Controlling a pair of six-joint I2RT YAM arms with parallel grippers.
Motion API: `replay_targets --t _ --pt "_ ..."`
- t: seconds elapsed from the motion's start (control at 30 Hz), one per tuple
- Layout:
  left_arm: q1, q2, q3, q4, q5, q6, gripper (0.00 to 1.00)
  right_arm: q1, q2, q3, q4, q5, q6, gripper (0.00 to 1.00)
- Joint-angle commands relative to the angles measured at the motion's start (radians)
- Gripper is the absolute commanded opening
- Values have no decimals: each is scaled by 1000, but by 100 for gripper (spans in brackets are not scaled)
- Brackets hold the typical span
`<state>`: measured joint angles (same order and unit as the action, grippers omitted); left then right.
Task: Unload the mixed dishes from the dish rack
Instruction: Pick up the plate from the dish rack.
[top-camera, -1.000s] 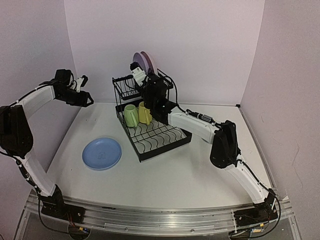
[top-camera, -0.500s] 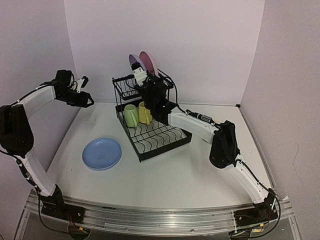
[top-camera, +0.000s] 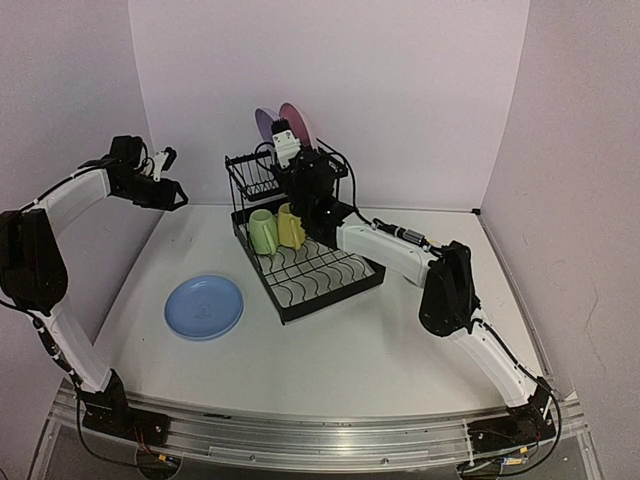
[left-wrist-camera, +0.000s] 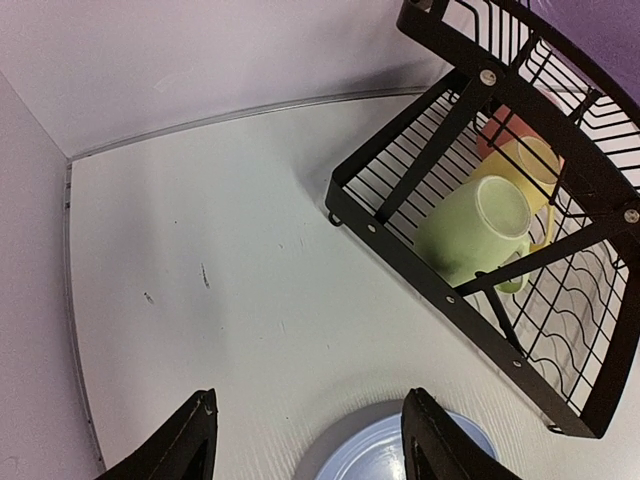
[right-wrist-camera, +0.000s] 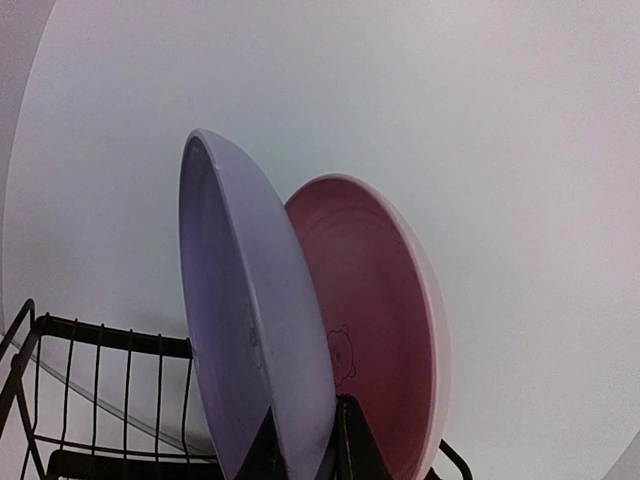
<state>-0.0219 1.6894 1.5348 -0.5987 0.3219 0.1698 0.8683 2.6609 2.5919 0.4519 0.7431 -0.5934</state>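
Note:
My right gripper (right-wrist-camera: 305, 445) is shut on the lower rim of the purple plate (right-wrist-camera: 250, 330), which stands on edge above the upper shelf of the black wire dish rack (right-wrist-camera: 100, 335). The pink plate (right-wrist-camera: 375, 320) stands close behind it. In the top view the gripper (top-camera: 283, 135) is at the rack's top (top-camera: 320, 275), with the purple plate (top-camera: 266, 124) and pink plate (top-camera: 296, 118) above it. A light green mug (top-camera: 262, 231) and a yellow mug (top-camera: 290, 226) sit in the tray base. The blue plate (top-camera: 204, 306) lies on the table. My left gripper (top-camera: 172, 178) is open and empty, high at the left.
The left wrist view shows the left gripper (left-wrist-camera: 310, 400) over the blue plate's (left-wrist-camera: 400, 455) far edge, with the rack's corner (left-wrist-camera: 400, 260), the green mug (left-wrist-camera: 475, 232), the yellow mug (left-wrist-camera: 525, 165) and a pinkish mug (left-wrist-camera: 500, 125) at the right. Walls close in at the left and back.
My right gripper has turned slightly at the rack's top; the purple and pink plates now show side by side instead of overlapped. The left arm has barely moved.

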Motion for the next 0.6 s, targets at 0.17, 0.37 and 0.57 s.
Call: replay_targets --t 0.17,0.37,0.57 --pt "-6 -5 69 32 20 25 63 -7 -137 -1 28 24 157 0" --pt "-6 5 89 36 20 27 63 -6 -141 14 34 6 147 0" --pt "-6 10 109 40 30 30 63 -6 -157 0 40 7 147 0"
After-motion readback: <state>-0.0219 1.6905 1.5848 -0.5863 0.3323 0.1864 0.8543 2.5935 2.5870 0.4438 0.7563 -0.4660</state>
